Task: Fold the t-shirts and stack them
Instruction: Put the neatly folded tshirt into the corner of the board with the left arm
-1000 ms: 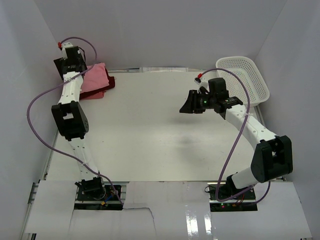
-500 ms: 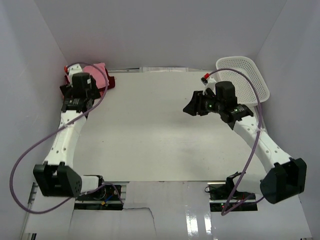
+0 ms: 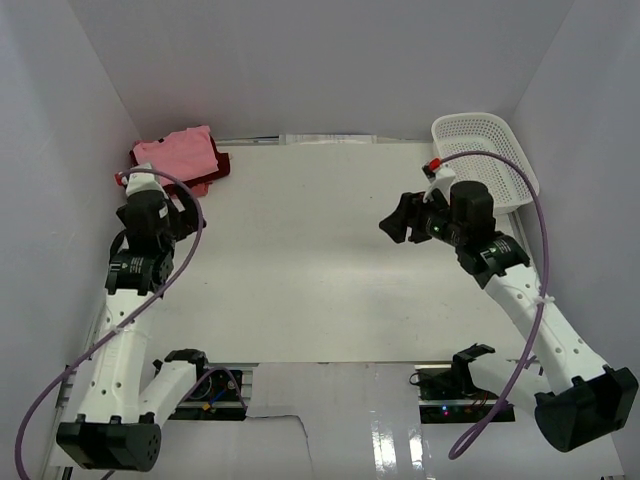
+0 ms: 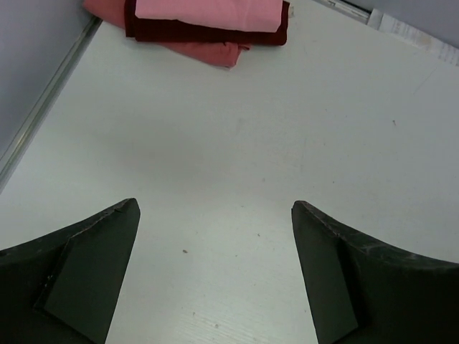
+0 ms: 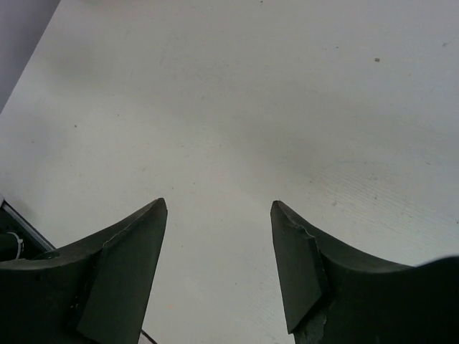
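Three folded t-shirts lie stacked at the table's back left corner: the light pink t-shirt point(image 3: 178, 152) on top, the dark maroon t-shirt point(image 3: 221, 165) under it, the salmon pink t-shirt point(image 3: 203, 187) at the bottom. The left wrist view shows the stack at its top edge: light pink point(image 4: 208, 8), maroon point(image 4: 208, 32), salmon point(image 4: 211, 52). My left gripper point(image 3: 186, 213) point(image 4: 215, 209) is open and empty, over bare table a little in front of the stack. My right gripper point(image 3: 398, 222) point(image 5: 219, 208) is open and empty above the table's right middle.
A white mesh basket point(image 3: 490, 150) stands tilted at the back right corner, behind my right arm. White walls close in the table on the left, back and right. The table's left edge rail point(image 4: 43, 107) runs beside my left gripper.
My left gripper has drawn back from the t-shirt stack toward the near edge. My right arm has risen a little and moved slightly to the right. The stack has not moved.
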Robot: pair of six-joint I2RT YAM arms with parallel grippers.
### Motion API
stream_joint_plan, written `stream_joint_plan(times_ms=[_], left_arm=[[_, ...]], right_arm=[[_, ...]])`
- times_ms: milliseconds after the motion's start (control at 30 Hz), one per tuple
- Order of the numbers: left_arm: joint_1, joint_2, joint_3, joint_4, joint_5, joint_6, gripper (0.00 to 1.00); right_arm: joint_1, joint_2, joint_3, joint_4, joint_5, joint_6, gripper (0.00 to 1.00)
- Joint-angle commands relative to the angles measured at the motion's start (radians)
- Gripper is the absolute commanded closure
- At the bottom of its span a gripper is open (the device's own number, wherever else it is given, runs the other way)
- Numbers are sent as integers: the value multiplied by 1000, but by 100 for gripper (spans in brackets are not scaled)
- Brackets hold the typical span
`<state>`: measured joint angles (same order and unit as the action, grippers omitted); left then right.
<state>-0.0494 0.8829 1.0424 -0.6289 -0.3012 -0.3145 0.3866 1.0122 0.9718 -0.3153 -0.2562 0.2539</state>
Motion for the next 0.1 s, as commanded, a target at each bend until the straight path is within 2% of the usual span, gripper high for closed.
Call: stream_joint_plan(times_ms=[0, 67], left_arm=[[-1, 4, -10, -17, 39, 8, 2], [-1, 8, -4, -15, 36, 11, 2]], right_arm=[[3, -18, -5, 28, 12, -7, 34], [3, -21, -8, 35, 12, -1, 34]])
